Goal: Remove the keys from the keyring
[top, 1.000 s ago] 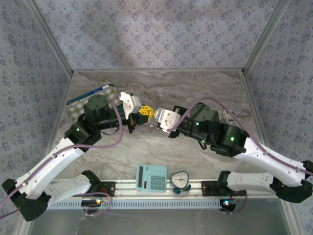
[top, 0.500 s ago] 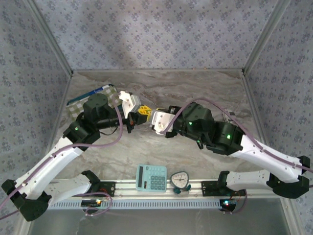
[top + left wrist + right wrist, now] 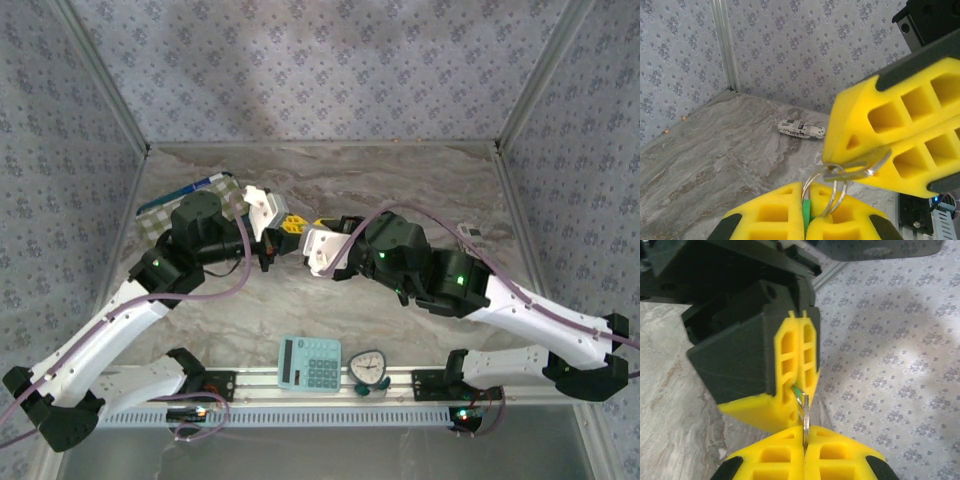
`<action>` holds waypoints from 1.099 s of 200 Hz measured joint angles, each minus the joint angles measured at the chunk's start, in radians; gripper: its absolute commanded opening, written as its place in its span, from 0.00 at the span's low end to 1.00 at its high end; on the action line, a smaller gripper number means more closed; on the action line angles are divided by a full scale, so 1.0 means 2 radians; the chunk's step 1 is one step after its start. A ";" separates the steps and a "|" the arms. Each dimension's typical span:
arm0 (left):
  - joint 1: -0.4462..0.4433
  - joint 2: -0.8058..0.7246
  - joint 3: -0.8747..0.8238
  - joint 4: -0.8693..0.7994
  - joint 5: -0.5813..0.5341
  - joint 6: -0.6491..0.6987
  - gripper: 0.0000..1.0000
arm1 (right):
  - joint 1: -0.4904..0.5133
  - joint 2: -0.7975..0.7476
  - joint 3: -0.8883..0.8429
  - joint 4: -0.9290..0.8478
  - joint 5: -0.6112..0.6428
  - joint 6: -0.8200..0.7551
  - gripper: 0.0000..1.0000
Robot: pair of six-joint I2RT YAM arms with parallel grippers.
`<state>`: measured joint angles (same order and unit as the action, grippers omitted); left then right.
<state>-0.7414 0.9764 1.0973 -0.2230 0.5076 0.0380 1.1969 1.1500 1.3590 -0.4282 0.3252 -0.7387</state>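
Right, above the marble table, my two grippers meet tip to tip in mid-air. The left gripper is clenched on the keyring, which hangs between the yellow pads well off the tabletop. The right gripper is clamped tight on a key threaded on that ring.

teal calculator, small clock beside it, checkered cloth, marble table
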 measured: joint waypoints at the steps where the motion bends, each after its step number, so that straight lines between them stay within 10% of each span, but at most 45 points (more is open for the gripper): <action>1: 0.000 0.000 0.000 0.000 0.000 0.000 0.00 | 0.000 0.000 0.000 0.000 0.000 0.000 0.00; 220: -0.024 -0.019 -0.004 -0.010 -0.007 0.012 0.00 | 0.034 -0.051 -0.046 0.040 0.001 -0.014 0.00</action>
<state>-0.7895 0.9375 1.0897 -0.2440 0.4938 0.0628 1.2652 1.0473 1.2675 -0.3481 0.3264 -0.7670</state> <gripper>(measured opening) 0.069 0.056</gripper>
